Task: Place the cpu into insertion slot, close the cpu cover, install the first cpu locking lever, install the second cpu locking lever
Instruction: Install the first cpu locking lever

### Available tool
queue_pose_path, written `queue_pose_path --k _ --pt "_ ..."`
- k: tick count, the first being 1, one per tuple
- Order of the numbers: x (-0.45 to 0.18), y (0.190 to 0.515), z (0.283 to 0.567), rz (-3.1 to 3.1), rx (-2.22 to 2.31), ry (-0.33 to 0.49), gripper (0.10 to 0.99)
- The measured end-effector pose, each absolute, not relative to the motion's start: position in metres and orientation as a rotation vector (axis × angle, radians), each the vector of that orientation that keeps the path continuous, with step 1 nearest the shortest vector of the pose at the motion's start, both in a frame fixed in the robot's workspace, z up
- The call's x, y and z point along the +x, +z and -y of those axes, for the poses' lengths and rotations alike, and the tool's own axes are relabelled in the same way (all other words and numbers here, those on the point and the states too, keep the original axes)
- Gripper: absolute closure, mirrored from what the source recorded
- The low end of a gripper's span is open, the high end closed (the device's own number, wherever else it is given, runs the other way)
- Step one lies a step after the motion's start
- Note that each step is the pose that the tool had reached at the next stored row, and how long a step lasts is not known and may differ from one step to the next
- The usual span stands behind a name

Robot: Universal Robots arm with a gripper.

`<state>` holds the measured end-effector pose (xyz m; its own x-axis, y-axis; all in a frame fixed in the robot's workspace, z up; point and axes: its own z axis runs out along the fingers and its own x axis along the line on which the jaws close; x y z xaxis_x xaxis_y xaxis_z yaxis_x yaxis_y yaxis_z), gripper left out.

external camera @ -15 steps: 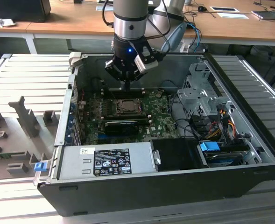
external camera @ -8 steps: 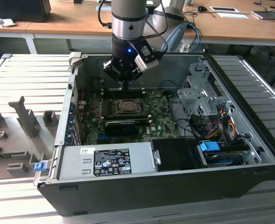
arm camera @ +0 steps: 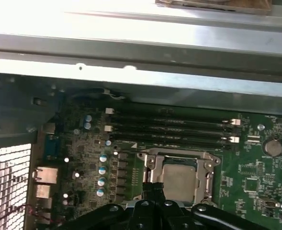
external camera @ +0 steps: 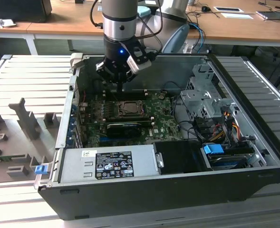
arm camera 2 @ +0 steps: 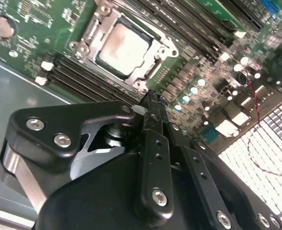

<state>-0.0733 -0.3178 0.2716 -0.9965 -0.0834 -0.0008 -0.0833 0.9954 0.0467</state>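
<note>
The cpu (arm camera 2: 123, 47) lies flat in the insertion slot (arm camera 2: 152, 72) on the green board, its pale metal top showing through the window of the cpu cover (arm camera 2: 94, 29), which is folded down around it. The exterior view shows the cpu (external camera: 128, 108) mid-board inside the open computer case. My gripper (external camera: 120, 89) hangs just behind the slot, over the black memory slots, a little above the board. Both wrist views show the black fingertips pressed together with nothing between them, the gripper (arm camera 2: 150, 98) (arm camera: 152, 188) standing beside a corner of the cpu cover (arm camera: 179, 155). I cannot tell how the locking levers sit.
Long black memory slots (arm camera: 169, 129) run beside the socket. A black graphics card (external camera: 123, 127) lies in front of it, then the power supply (external camera: 109, 164). A drive cage (external camera: 206, 95) and cables (external camera: 225, 123) fill the exterior view's right. Grey foam fixtures (external camera: 21, 128) sit outside.
</note>
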Motion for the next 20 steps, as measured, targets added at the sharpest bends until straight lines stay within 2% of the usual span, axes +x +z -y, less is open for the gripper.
queue_pose_path --k 14,20 --pt "-0.108 0.267 0.319 3.137 0.134 -0.087 0.98" --pt "-0.112 0.264 0.304 3.137 0.134 -0.087 0.98"
